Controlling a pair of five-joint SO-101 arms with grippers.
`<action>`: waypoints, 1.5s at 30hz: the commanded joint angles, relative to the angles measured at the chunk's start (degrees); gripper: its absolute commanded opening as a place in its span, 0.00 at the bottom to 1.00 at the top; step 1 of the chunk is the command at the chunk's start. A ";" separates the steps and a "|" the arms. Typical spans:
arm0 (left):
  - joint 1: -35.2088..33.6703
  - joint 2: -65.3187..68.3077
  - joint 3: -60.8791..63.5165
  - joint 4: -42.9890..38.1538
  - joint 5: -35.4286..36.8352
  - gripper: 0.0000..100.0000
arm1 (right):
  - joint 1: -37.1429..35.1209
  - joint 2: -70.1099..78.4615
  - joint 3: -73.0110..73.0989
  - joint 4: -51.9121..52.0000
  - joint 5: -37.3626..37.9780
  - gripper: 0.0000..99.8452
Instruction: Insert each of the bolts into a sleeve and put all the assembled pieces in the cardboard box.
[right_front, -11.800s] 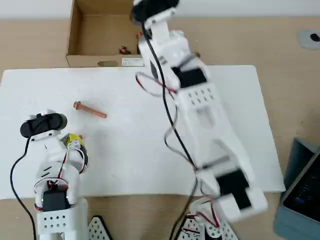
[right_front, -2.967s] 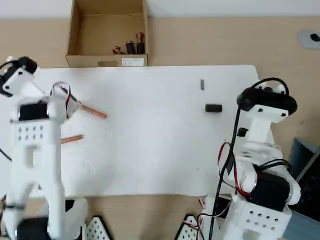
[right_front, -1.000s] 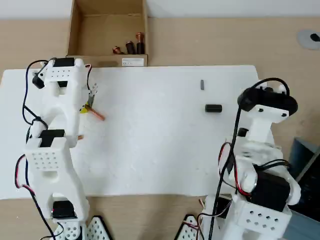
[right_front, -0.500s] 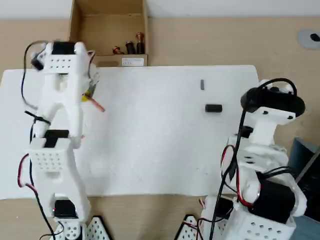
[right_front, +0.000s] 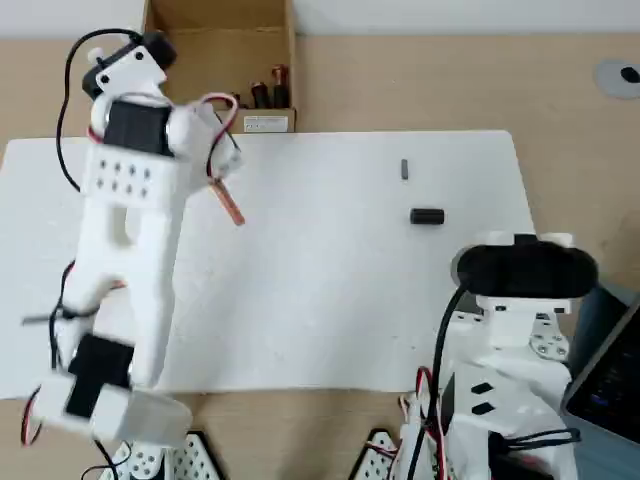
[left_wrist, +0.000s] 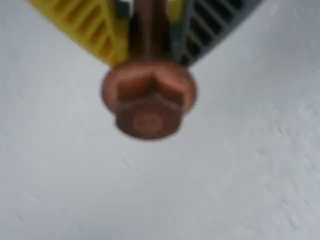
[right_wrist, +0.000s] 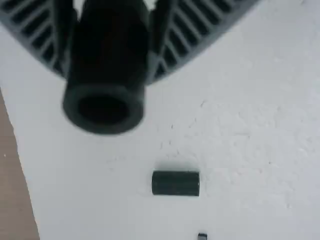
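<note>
The copper bolt (left_wrist: 148, 102) is gripped by its shank between the yellow and grey fingers (left_wrist: 90, 25) of the left gripper (left_wrist: 150, 47). Its flanged hex head is turned toward the wrist camera, and the white mat (left_wrist: 240, 190) is seen behind it. Up in the high view, the copper bolt (right_front: 230, 204) is held tilted over the left part of the white mat (right_front: 330, 290), near the cardboard box (right_front: 215, 122). The box is set at the mat's far edge on the wooden table (right_front: 450, 80). Inside the box, toward its right front corner, a few assembled pieces (right_front: 262, 94) are lying. Over on the other side, a black sleeve (right_wrist: 105, 95) is pinched in the right gripper (right_wrist: 107, 60), its open bore facing the camera. A second black sleeve (right_front: 427, 216) is lying on its side on the mat, just beyond the right arm (right_front: 525, 270), and a small dark piece (right_front: 404, 169) is seen a little farther off
</note>
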 joint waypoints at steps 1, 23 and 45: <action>2.37 -9.27 4.75 -0.88 -0.35 0.00 | 0.66 -3.56 5.41 -4.40 0.00 0.01; 2.55 -66.24 68.22 -38.77 -11.96 0.00 | -9.71 -20.26 24.48 -9.58 -7.91 0.01; 18.73 -98.59 92.22 -56.18 -12.13 0.00 | -50.68 -20.26 29.23 -13.71 -8.53 0.01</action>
